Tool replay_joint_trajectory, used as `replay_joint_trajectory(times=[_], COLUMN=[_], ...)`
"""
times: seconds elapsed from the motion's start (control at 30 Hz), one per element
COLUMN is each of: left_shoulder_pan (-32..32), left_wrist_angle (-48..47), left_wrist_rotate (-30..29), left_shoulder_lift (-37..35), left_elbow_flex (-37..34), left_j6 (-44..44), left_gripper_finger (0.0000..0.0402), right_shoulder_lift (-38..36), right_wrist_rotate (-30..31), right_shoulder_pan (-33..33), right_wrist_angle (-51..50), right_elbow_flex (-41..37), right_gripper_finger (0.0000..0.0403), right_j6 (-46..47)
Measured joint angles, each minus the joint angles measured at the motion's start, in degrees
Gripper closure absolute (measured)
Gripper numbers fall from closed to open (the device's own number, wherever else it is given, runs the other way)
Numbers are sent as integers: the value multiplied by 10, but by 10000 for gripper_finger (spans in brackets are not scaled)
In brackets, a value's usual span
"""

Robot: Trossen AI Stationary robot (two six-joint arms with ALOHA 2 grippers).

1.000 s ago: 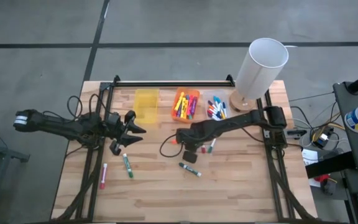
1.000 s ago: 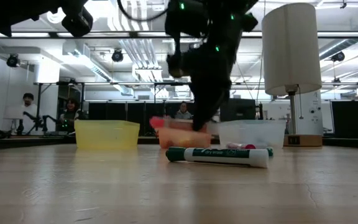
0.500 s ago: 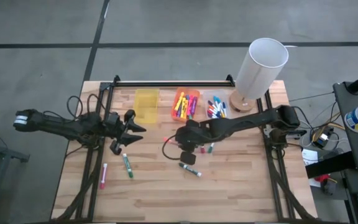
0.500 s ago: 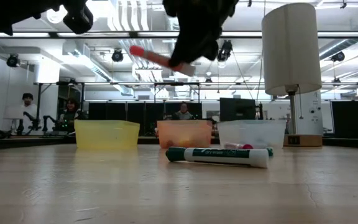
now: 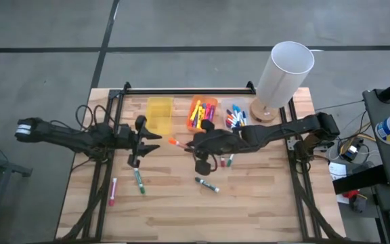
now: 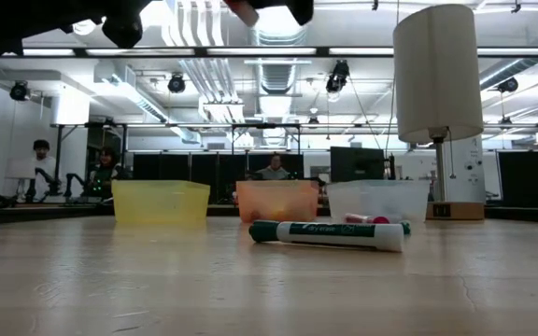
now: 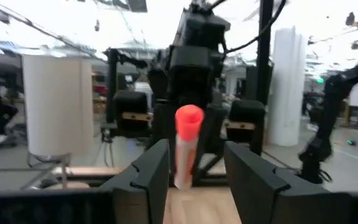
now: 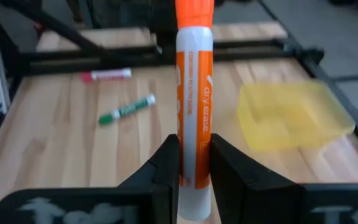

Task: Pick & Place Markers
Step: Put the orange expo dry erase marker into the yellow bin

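Note:
My right gripper [image 5: 189,144] is above the table's middle and is shut on an orange-capped marker [image 8: 194,93], with the marker's cap [image 5: 173,142] pointing at my left gripper [image 5: 156,137]. My left gripper [image 7: 194,177] is open a short way off the cap [image 7: 189,119] and touches nothing. Two green markers [image 5: 139,180] [image 5: 206,184] and a pink one [image 5: 112,191] lie flat on the wood. More markers lie near my right arm [image 5: 226,161]. In the low view only the bottom of my right gripper [image 6: 271,7] shows at the top edge. My right gripper pinches the orange marker between its two fingers [image 8: 166,163] on the white barrel's rear part [image 8: 194,163]. The marker runs forward along the fingers, not across them. It is lifted clear of the table, about level, with the cap end toward the table's left.
Along the far edge stand a yellow bin [image 5: 159,114], an orange bin [image 5: 202,113] with markers in it and a clear bin [image 5: 235,116] with markers in it. A tall white cylinder [image 5: 283,71] stands at the far right corner. People are in the room behind [image 6: 40,149].
My right gripper has risen from table height with the orange marker and moved toward the table's left and far side, toward my left gripper. The marker, down near the table a second ago, is now lifted clear and about level.

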Motion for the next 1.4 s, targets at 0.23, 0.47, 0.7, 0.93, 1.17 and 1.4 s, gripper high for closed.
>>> replay_joint_trajectory(times=[0.23, 0.47, 0.7, 0.93, 1.17, 1.4], left_shoulder_pan=[0, 0, 0, 0, 0, 1], left_wrist_angle=[68, 100, 112, 111, 111, 105], left_wrist_rotate=[-13, -16, -27, -28, -29, -33], left_shoulder_lift=[38, 71, 119, 167, 183, 182], left_elbow_flex=[0, 12, 48, 86, 102, 102], left_j6=[17, 18, 19, 24, 21, 13], left_gripper_finger=[252, 252, 252, 252, 252, 282], right_shoulder_lift=[4, 5, 5, 5, 6, 6], right_wrist_rotate=[2, 0, -5, -5, -5, -6], right_shoulder_pan=[-1, -14, -20, -23, -27, -30], right_wrist_angle=[68, 109, 123, 123, 123, 123], right_elbow_flex=[0, 0, 0, 0, 0, 0], right_gripper_finger=[344, 344, 344, 344, 344, 343], right_j6=[-38, -57, -59, -57, -57, -57])
